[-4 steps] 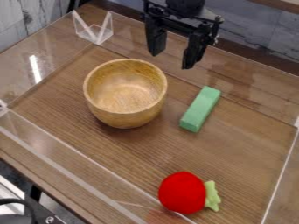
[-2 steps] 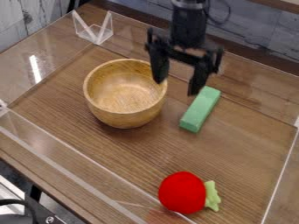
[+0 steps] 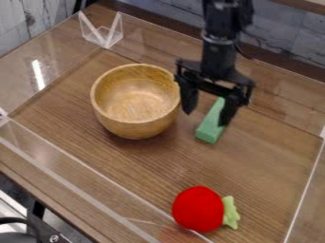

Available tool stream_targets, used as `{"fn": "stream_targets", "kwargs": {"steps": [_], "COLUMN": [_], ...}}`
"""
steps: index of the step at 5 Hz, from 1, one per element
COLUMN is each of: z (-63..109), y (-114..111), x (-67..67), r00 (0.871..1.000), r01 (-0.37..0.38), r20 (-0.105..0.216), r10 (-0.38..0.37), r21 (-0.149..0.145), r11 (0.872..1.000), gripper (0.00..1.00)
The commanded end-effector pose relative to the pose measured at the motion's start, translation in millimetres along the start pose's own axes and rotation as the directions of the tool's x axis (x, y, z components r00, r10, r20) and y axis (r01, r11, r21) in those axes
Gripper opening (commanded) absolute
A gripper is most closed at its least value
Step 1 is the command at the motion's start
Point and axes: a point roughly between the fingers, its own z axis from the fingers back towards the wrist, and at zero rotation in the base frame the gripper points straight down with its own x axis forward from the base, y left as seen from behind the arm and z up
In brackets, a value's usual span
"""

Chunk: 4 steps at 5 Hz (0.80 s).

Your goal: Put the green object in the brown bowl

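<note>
Black end effector (image 3: 212,101) spread astride flat green bar (image 3: 216,121); grainy round wooden bowl (image 3: 136,100) beside.

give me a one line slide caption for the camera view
Open black gripper pointing down over a flat light green block, beside an empty round wooden bowl on a wood-grain table.

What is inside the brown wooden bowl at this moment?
Nothing shows inside the brown bowl: only bare wood grain. Its near inner wall is hidden by the rim. The green object lies outside, under the open gripper.
</note>
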Motion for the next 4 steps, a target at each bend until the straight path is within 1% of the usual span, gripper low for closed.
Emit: {"fn": "stream_targets", "kwargs": {"steps": [1,2,3,4], "z": [-0.9,-8.3,-12.1,-15.7], "y": [-10,-12,-13,-15], "x": [13.0,19.2,23.9,26.4], "r00": [0.999,0.998,0.997,0.996], "r01": [-0.006,-0.033,-0.052,-0.070], "r20": [0.052,0.054,0.052,0.046], "r10": [0.007,0.035,0.054,0.072], "r21": [-0.015,-0.030,-0.035,-0.042], "r11": [1.000,0.999,0.998,0.997], "gripper": [1.00,1.00,0.00,0.00]}}
